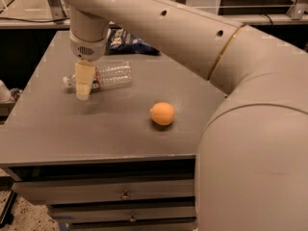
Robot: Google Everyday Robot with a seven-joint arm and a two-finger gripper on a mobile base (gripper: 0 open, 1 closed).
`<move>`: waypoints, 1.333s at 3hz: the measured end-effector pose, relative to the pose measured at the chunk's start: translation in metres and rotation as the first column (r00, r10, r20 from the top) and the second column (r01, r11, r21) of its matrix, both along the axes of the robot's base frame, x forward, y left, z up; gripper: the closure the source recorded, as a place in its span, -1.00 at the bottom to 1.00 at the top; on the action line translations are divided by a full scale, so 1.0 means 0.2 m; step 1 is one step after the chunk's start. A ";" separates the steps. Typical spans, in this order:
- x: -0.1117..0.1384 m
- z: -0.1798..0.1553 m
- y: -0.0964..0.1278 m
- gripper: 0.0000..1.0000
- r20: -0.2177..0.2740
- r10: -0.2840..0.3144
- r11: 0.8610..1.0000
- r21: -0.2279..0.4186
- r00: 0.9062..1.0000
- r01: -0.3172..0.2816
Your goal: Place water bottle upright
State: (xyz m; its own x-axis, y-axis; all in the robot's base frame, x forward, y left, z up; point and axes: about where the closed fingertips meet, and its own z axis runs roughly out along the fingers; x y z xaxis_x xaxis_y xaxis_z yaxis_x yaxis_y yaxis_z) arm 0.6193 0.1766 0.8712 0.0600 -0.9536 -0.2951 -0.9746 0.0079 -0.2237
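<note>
The water bottle (113, 74) lies on its side on the grey table (57, 129), towards the back left. It is clear and ribbed, and its white cap (67, 81) points left. My gripper (83, 93) hangs down at a tilt from the large cream arm. It is at the bottle's neck end, low over the tabletop, and hides the label band there. I cannot tell whether it touches the bottle.
An orange ball-like fruit (162, 113) sits on the table to the right of the bottle. A dark blue packet (126, 40) lies at the back edge behind the arm. Drawers (125, 195) run below the front edge. The arm's bulk fills the right side.
</note>
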 end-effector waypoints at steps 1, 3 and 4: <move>0.03 -0.07 -0.02 -1.00 -0.011 -0.036 0.999 -0.039 0.999 0.036; 0.08 -0.13 -0.02 -0.20 -0.003 -0.053 0.993 -0.105 0.999 0.052; 0.10 -0.12 -0.04 0.27 0.004 -0.056 0.991 -0.121 0.998 0.056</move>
